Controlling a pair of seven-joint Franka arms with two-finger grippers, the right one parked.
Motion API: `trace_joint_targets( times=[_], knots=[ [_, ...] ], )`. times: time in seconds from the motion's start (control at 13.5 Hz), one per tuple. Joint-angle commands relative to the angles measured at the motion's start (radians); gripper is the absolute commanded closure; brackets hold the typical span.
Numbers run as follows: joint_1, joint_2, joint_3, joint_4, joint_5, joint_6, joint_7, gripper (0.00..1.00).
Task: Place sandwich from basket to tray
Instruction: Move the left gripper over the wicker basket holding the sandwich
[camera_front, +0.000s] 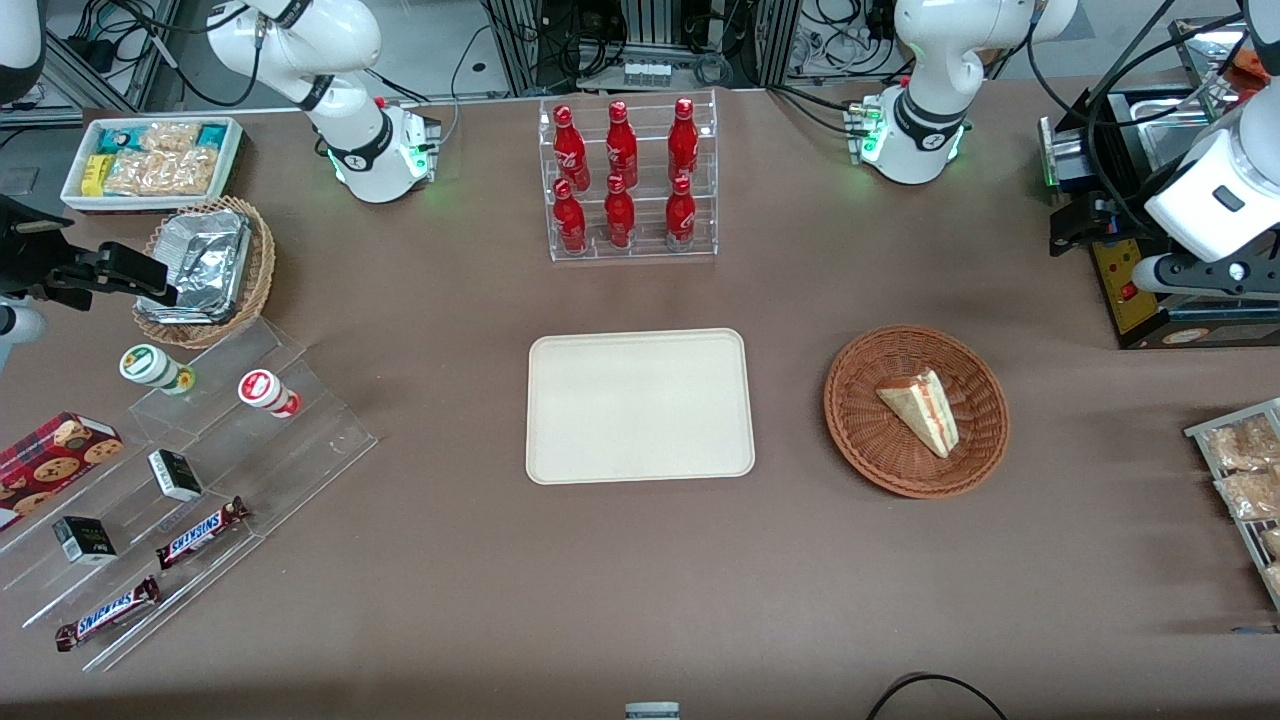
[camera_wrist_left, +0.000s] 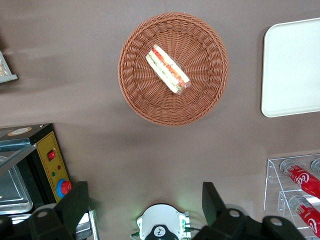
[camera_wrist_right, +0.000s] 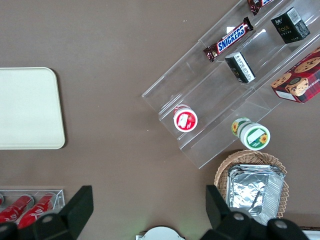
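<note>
Still early: sandwich (camera_front: 922, 412) lying in basket (camera_front: 860, 440), tray (camera_front: 640, 405) bare alongside. Gripper (camera_wrist_left: 145, 205) spread wide, high above, farther back. Risk: crushing soft bread, or wedge slipping from pinch.

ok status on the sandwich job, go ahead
End effector open, high above the table, holding nothing. Sandwich in basket, untouched. Tray bare. Nothing between basket and tray.

Robot lab: cable-strewn frames, mock shop table (camera_front: 640, 580)
</note>
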Motion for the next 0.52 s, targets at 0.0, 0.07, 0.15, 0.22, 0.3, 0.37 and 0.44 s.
trace_joint_targets(
  times=[0.0, 0.07, 0.15, 0.22, 0.3, 0.37, 0.44],
  knots=[
    [0.007, 0.008, -0.006, 0.013, -0.014, -0.001, 0.016, 0.0],
    [0.007, 0.008, -0.006, 0.009, -0.014, 0.002, 0.017, 0.0],
    [0.006, 0.024, -0.006, 0.007, -0.013, 0.006, 0.017, 0.0],
    [0.003, 0.037, -0.008, 0.001, -0.013, 0.009, 0.017, 0.0],
    [0.001, 0.052, -0.009, -0.016, -0.013, 0.025, 0.017, 0.0],
    [0.0, 0.052, -0.009, -0.051, -0.013, 0.061, 0.017, 0.0],
    [-0.002, 0.046, -0.011, -0.103, -0.013, 0.116, 0.017, 0.0]
  ],
)
